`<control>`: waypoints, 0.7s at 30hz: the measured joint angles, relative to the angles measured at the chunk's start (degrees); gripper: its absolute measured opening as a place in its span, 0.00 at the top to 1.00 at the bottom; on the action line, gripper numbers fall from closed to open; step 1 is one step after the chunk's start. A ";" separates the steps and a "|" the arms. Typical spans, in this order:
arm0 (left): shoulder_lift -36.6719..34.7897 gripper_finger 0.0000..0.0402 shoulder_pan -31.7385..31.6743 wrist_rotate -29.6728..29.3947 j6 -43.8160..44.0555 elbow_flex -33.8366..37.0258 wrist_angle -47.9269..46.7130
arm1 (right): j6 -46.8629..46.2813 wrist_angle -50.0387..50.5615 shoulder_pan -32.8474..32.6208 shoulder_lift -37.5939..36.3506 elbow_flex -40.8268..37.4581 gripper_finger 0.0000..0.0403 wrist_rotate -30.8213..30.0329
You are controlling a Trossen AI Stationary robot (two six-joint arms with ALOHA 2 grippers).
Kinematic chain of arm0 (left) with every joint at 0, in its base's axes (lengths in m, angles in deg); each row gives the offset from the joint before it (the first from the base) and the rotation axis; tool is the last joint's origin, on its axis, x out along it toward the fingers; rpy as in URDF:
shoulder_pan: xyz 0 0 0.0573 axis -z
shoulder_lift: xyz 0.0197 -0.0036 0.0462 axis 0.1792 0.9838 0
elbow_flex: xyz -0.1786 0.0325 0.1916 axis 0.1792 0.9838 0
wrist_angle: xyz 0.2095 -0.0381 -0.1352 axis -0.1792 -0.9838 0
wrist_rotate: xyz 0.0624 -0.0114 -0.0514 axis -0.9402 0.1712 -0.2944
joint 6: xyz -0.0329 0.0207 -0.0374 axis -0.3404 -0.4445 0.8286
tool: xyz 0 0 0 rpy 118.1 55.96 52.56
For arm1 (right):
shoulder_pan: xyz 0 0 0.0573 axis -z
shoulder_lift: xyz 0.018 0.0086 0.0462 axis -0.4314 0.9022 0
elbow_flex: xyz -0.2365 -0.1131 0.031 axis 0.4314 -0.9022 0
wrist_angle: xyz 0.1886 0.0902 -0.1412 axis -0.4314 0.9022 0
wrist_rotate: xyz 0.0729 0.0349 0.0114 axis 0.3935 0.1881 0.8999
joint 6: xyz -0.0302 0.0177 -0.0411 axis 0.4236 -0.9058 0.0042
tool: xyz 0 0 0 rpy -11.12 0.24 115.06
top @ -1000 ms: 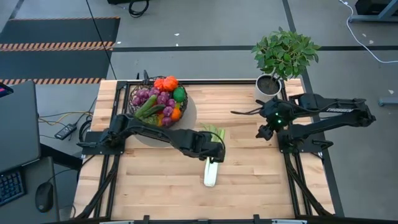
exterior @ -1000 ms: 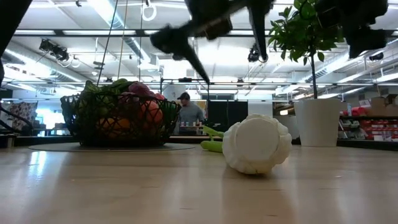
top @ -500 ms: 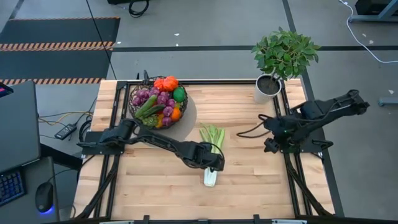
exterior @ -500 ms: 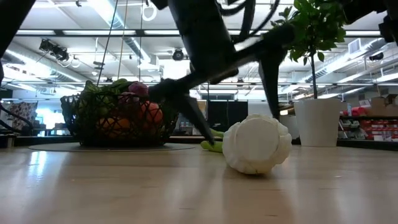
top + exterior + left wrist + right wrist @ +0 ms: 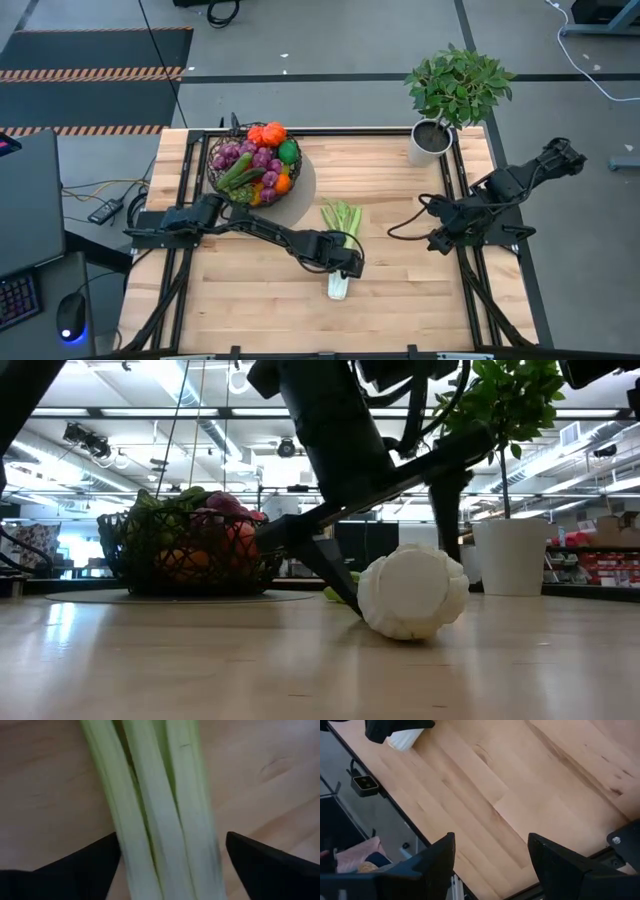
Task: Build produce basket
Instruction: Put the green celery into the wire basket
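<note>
A long white-green leek (image 5: 340, 222) lies flat on the wooden table, its white root end (image 5: 412, 592) toward the near edge. My left gripper (image 5: 345, 264) is low over its middle and open, with one finger on each side of the stalk (image 5: 160, 820). The dark wire basket (image 5: 222, 150) stands at the far left on a round mat, heaped with produce (image 5: 262, 158): purple onions, an orange, peppers and green pieces. My right gripper (image 5: 437, 240) hangs open above bare table at the right, holding nothing (image 5: 490, 837). My left gripper straddles the leek's stalk from above, slanting down, fingers across its length. One finger (image 5: 95, 862) lies right along the stalk's side and the other (image 5: 260, 865) stands off it. I cannot tell whether either touches. The leek rests on the table.
A potted plant in a white pot (image 5: 432, 138) stands at the far right corner. Black frame rails (image 5: 455, 200) run along the table's sides. Bare wood lies between the leek and the right arm and along the near edge.
My left gripper has come down over the leek until its fingers reach the table on either side of the stalk. The leek has stayed where it was. My right arm has swung back toward the table's right edge, its gripper drifting a little toward the near side.
</note>
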 joint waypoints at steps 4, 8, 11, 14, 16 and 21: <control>0.20 0.25 -0.04 0.16 -1.68 -0.59 -1.83 | 0.07 0.00 -0.36 0.03 0.00 0.37 -1.55; 0.29 0.48 -0.07 0.28 -2.89 -1.04 -3.26 | 0.04 0.00 -0.49 0.04 0.00 0.37 -1.68; -0.06 0.64 -0.43 1.29 -5.12 -1.06 -4.03 | 0.11 0.02 -0.95 0.04 0.00 0.37 -2.11; -1.57 0.74 -1.40 3.25 -9.17 -0.82 -7.23 | 0.49 0.08 -1.04 0.02 0.00 0.37 -2.60; -3.37 0.78 -1.89 3.07 -11.13 -0.74 -10.91 | 0.66 0.13 -1.04 -0.11 0.00 0.37 -2.69; -10.01 0.77 -3.33 1.95 -15.66 -0.85 -21.83 | 0.76 0.15 -1.01 -0.51 0.00 0.37 -5.52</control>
